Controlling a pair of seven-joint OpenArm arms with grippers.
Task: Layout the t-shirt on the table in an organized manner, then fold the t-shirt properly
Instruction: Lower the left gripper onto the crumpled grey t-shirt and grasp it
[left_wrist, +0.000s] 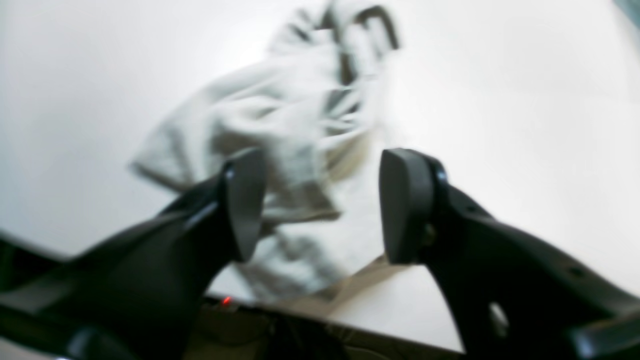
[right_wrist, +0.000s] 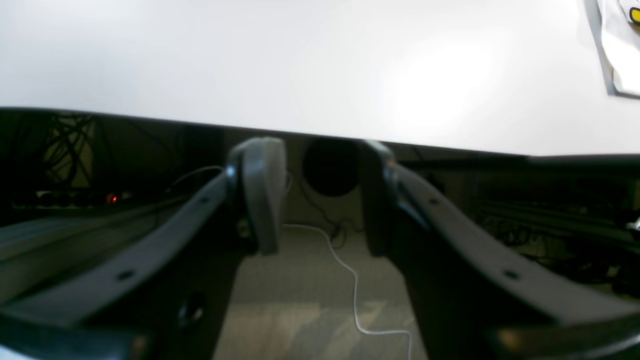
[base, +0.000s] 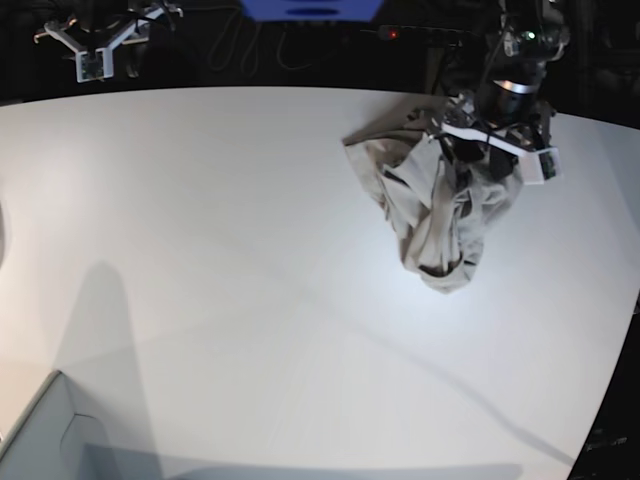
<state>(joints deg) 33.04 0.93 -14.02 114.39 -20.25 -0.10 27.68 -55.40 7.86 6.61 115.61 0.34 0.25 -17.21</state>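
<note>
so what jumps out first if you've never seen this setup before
A crumpled beige t-shirt lies bunched in a heap near the far right of the big white table, not spread out at all. The left gripper hangs right over its far end with its fingers spread and nothing between them. The right gripper sits off the far left edge.

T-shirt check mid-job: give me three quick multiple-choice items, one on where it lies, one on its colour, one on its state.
1. Where on the table is the t-shirt?
A. near the far edge, under the left gripper
B. at the near edge
C. beside the right gripper

2. Its colour?
A. navy
B. light beige-grey
C. red

3. Its state?
A. folded square
B. spread flat
C. crumpled in a heap

A: the base view shows it by the far edge.
B: pale cloth with darker seams.
C: bunched folds, and neither open gripper holds it.
</note>
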